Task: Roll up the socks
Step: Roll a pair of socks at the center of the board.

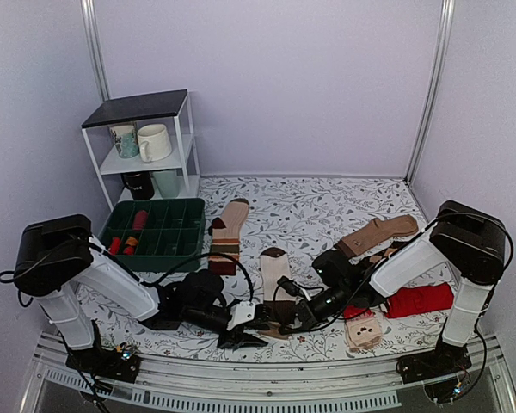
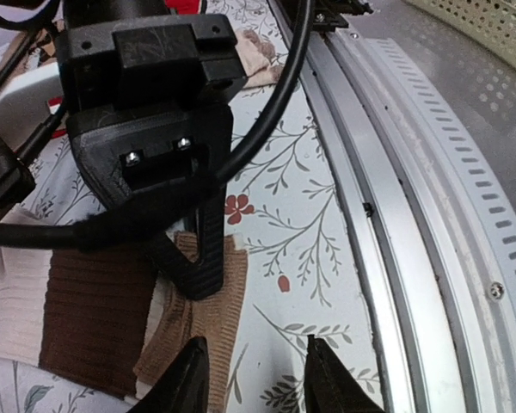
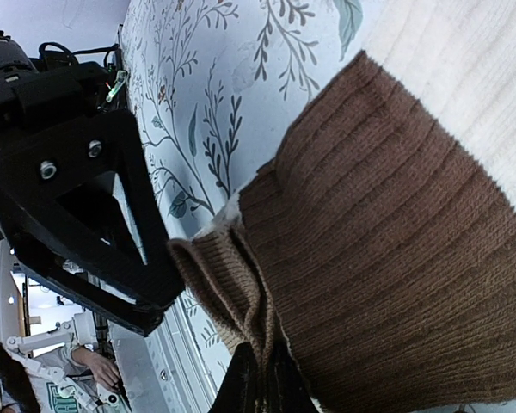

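Socks [image 1: 275, 268]: cream with a dark brown band, lying flat on the floral cloth [image 1: 310, 211] at front centre, tan end toward the near rail. Right gripper [image 3: 260, 389] is pressed together, pinching the tan end's edge. Left gripper [image 2: 258, 385] is spread, beside that same end, with cloth and the tan end's edge showing between its fingers.

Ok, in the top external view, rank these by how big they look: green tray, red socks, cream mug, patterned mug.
1. green tray
2. red socks
3. cream mug and patterned mug: these look about alike, so I leave them tied. Both sit farther from the camera than the other two, which may shrink them.
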### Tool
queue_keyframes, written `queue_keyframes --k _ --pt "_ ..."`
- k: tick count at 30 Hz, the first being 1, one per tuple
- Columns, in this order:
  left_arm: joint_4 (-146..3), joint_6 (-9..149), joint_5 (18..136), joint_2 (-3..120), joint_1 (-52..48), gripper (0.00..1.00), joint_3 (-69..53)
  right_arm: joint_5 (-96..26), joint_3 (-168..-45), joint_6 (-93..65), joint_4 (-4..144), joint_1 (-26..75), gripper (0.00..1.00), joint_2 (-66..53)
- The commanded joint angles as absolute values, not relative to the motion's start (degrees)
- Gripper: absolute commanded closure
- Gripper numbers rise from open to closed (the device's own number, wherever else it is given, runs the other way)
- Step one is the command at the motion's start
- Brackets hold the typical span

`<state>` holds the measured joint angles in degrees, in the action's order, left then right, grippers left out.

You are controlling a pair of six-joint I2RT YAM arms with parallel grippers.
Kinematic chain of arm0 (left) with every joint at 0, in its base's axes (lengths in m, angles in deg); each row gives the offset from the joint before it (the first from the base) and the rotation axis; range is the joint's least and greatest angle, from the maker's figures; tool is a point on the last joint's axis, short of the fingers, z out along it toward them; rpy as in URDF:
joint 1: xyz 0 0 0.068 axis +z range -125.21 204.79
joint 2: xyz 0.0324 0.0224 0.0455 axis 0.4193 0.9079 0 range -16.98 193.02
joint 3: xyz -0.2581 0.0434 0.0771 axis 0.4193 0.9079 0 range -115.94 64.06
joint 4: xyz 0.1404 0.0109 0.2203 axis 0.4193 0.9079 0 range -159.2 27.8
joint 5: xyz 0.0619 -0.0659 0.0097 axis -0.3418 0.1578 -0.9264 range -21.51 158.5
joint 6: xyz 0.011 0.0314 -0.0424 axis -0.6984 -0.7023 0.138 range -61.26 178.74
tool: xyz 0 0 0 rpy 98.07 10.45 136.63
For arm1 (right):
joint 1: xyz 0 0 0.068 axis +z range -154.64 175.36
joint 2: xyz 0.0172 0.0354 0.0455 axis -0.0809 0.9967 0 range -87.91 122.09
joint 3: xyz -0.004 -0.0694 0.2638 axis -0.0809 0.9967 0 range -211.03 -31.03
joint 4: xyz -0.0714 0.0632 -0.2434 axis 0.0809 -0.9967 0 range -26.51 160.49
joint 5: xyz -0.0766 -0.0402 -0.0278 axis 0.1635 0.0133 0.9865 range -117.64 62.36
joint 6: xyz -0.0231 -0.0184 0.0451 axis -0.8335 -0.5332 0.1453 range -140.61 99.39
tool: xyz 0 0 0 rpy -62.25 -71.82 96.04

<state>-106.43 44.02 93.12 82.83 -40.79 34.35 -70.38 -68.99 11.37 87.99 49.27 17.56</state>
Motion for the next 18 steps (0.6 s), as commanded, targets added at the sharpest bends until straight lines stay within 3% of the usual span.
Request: queue_keyframes --k 1,18 --pt "-105.2 43.5 91.9 85.3 -41.3 0.59 32.7 -66.0 -65.9 11.5 78.0 49.9 1.00 22.2" --pt "-110.7 44.3 84.6 83.9 -41.4 0.59 36.7 -67.2 -64.9 11.7 78.7 49.9 1.00 22.3"
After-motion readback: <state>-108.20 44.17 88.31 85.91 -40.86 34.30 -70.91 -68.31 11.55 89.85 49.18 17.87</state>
